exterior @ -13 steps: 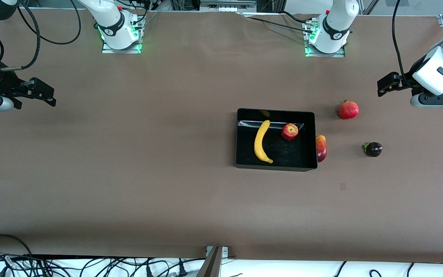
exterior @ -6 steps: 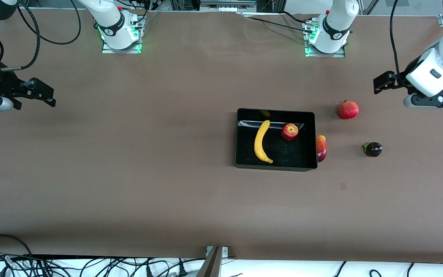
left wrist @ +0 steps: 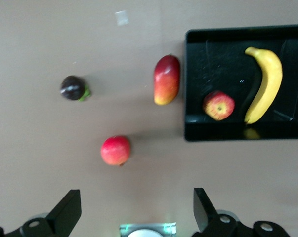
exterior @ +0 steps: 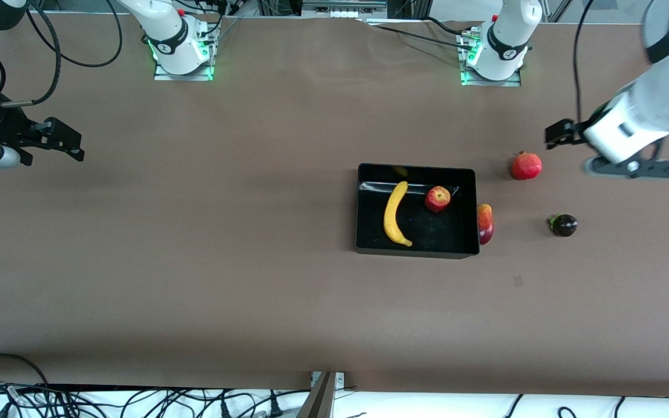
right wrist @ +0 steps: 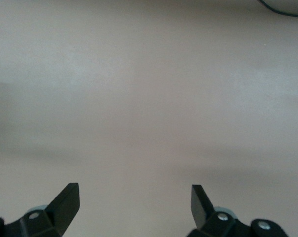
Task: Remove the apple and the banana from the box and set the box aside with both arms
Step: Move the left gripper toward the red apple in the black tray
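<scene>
On the big brown desk (exterior: 195, 261), which looks flat and dull, sits one shiny black box (exterior: 359, 209) with low walls and an open top. Its long sides run from one arm's end of the desk toward the other.

Two white arms with black claws are up in the air. One arm waits at its own end, and its right claw (exterior: 70, 142) hangs wide open over bare desk, holding nothing. At the other end, the left claw (left wrist: 136, 212) is wide open too and empty, over the desk near the pomegranate.

Five fruits can be counted. One long, smooth yellow banana (exterior: 394, 214) lies curved in the box, pointing toward the front camera and away from it. One red and yellow mango (exterior: 485, 223), egg-shaped, lies the same way, touching the box's outer wall. One round red apple (exterior: 438, 198) sits in the box beside the banana. One round red pomegranate (exterior: 527, 165) sits well apart from the box. One small, dark purple mangosteen (exterior: 564, 224) sits nearer the front camera than the pomegranate.
</scene>
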`<state>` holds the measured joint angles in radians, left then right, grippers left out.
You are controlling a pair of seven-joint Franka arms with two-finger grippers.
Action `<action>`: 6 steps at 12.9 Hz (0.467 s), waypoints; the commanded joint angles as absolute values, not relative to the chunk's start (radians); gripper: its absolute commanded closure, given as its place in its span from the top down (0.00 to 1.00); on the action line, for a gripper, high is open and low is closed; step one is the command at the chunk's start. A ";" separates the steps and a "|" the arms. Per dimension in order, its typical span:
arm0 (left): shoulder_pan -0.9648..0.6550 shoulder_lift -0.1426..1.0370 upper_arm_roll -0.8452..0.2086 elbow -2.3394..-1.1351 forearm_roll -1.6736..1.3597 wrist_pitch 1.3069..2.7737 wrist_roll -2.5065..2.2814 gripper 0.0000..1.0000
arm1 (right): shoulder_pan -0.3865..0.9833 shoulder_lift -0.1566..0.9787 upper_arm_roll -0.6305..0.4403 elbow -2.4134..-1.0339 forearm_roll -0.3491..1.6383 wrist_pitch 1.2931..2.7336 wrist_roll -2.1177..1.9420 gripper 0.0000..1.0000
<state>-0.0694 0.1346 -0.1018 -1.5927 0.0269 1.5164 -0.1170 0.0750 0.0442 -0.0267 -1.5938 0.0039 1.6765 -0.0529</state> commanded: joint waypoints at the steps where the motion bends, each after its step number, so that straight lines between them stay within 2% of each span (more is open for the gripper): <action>1: -0.135 0.253 -0.113 -1.592 0.009 1.616 -0.239 1.00 | 0.071 0.041 -0.023 -1.585 0.003 1.674 -0.064 1.00; 4: -0.219 0.320 -0.115 -1.692 0.021 1.837 -0.377 1.00 | 0.071 0.043 -0.023 -1.585 0.003 1.674 -0.064 1.00; 6: -0.267 0.331 -0.114 -1.814 0.026 2.015 -0.425 1.00 | 0.071 0.043 -0.025 -1.585 0.005 1.674 -0.064 1.00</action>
